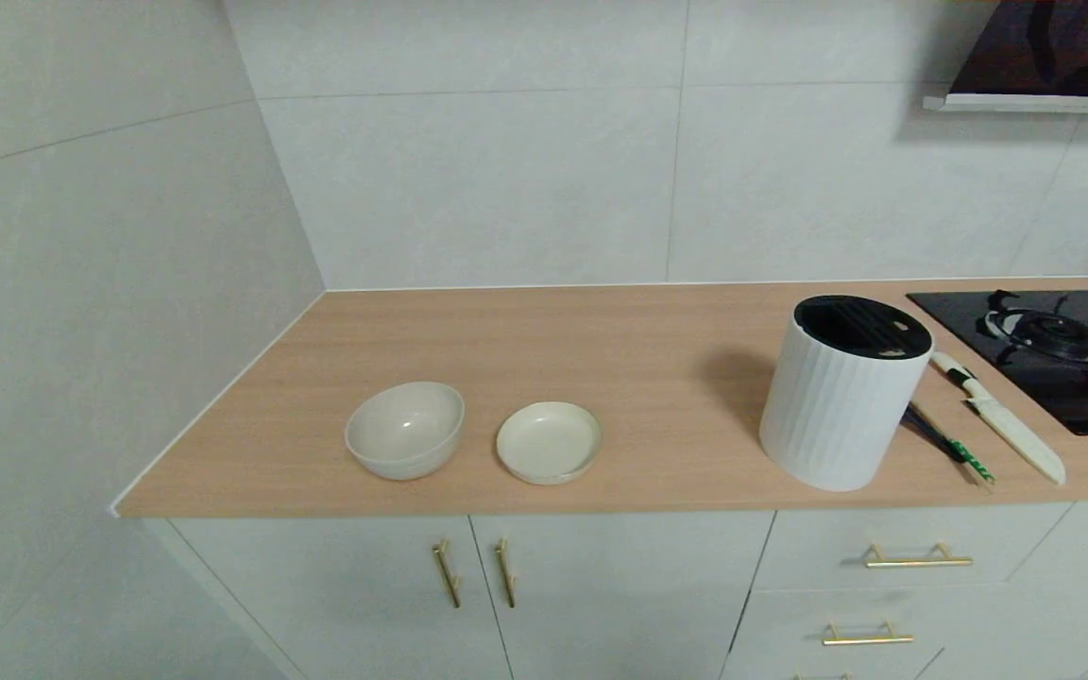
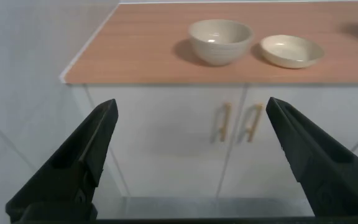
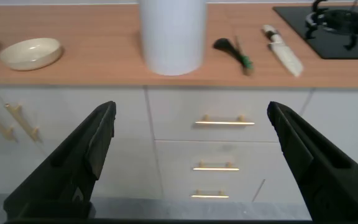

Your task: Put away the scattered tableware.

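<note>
Black left fingers [image 2: 82, 155] are spread wide with nothing between them, hanging below desk level and facing the cabinet doors [image 2: 166, 130]. The right fingers [image 3: 79, 155] are likewise released, in front of the drawers [image 3: 222, 121]. Both sit low, so I'd guess no pick has begun. All the tableware is on the wooden desk [image 1: 544, 340]: bowl [image 1: 405, 429] and shallow dish [image 1: 549, 441] side by side, not touching, near the front edge. Chopsticks [image 1: 950, 446] and knife [image 1: 1002, 417] lie flat to the right of the white ribbed holder [image 1: 841, 406], probably their destination. The holder overlaps the chopsticks' dark ends, and the hob [image 1: 1045, 349] crowds the knife side.
</note>
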